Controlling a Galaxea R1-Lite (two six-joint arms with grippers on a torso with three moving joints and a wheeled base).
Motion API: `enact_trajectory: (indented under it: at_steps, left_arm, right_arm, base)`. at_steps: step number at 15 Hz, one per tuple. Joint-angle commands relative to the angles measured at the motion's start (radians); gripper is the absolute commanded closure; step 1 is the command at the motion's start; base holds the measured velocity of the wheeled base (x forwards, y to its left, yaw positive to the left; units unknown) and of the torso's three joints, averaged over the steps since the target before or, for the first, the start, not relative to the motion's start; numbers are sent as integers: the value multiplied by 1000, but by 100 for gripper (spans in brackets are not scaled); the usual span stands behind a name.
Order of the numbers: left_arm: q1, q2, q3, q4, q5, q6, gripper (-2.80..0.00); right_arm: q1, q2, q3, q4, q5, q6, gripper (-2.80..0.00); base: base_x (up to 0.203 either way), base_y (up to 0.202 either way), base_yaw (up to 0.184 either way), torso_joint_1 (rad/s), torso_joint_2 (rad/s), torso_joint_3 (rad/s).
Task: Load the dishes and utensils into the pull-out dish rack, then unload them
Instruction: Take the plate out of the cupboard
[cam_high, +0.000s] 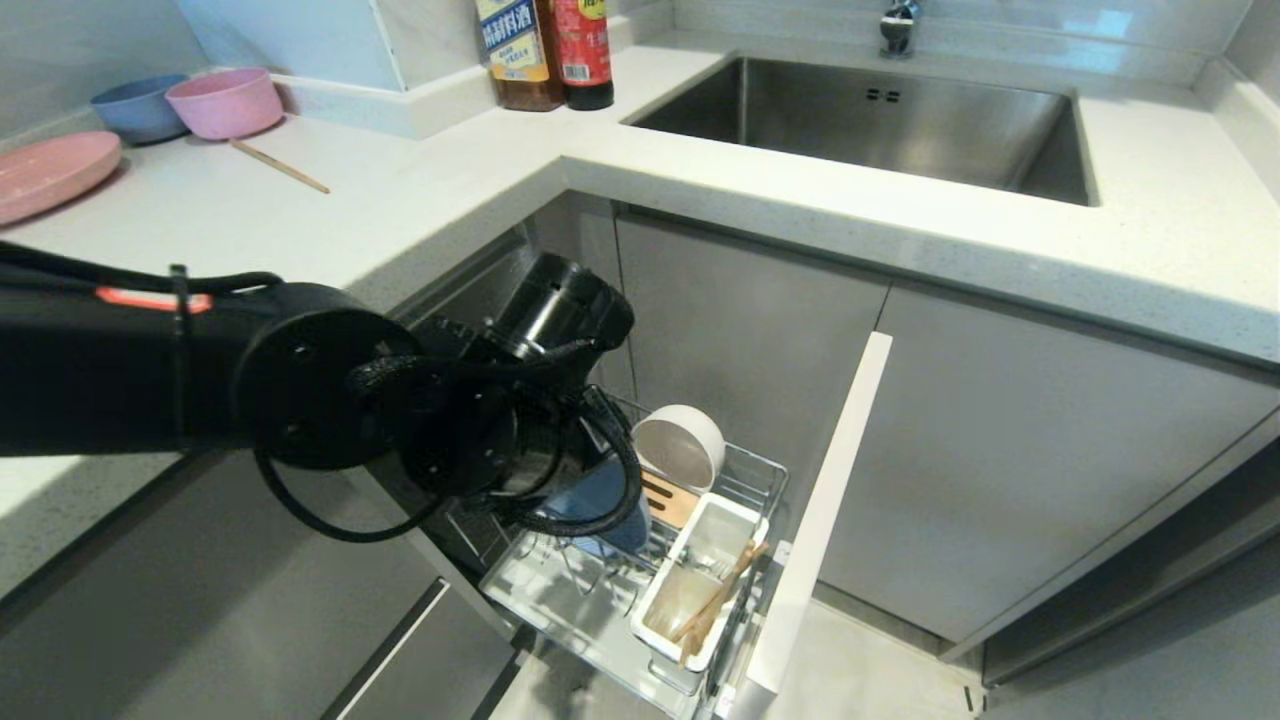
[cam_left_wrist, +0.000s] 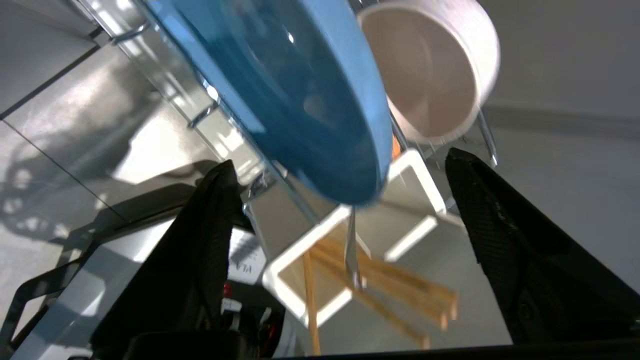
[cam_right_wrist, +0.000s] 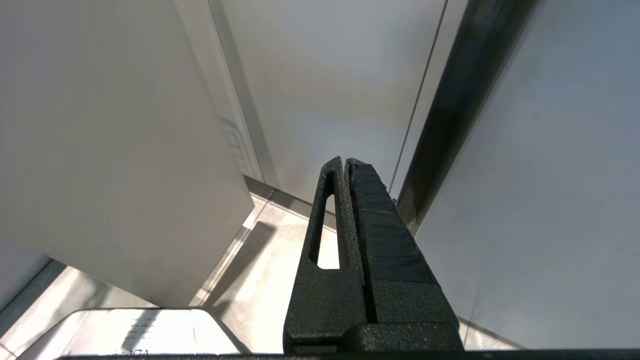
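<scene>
The pull-out dish rack (cam_high: 556, 592) stands drawn out below the counter corner. In it a pale blue plate (cam_high: 603, 497) stands on edge and a cream bowl (cam_high: 681, 447) lies on its side behind it. Light-wood chopsticks (cam_high: 716, 603) lean in the white utensil cup (cam_high: 668, 612). My left arm (cam_high: 330, 390) reaches over the rack and hides its own gripper there. In the left wrist view the left gripper (cam_left_wrist: 339, 159) is open, with the plate (cam_left_wrist: 300, 95) rim just beyond its tips and nothing held. Past it are the bowl (cam_left_wrist: 430, 75), a grey fork (cam_left_wrist: 351, 250) and the chopsticks (cam_left_wrist: 395, 290). My right gripper (cam_right_wrist: 345, 161) is shut and empty.
The rack's narrow pale front (cam_high: 830, 500) stands to the right of the basket. On the counter at the left lie a pink plate (cam_high: 50, 172), a blue bowl (cam_high: 135, 105), a pink bowl (cam_high: 226, 101) and one loose chopstick (cam_high: 280, 166). Two bottles (cam_high: 545, 50) and a sink (cam_high: 880, 125) are behind.
</scene>
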Motion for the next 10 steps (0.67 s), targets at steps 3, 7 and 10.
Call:
enact_trajectory:
  at_steps: [3,7,10]
  left_arm:
    - [31,120,-92,5,4,-4,-280]
    - [42,183,-131,7,25,-1,-280]
    - [52,203,-145,6,35,1,-280]
  right_arm:
    - [0,0,2,0,0,0,0]
    - [0,0,2,0,0,0,0]
    - [0,0,2,0,0,0,0]
  base:
    - [0,0,0,0,0,0]
    - [0,0,0,0,0,0]
    - [0,0,0,0,0,0]
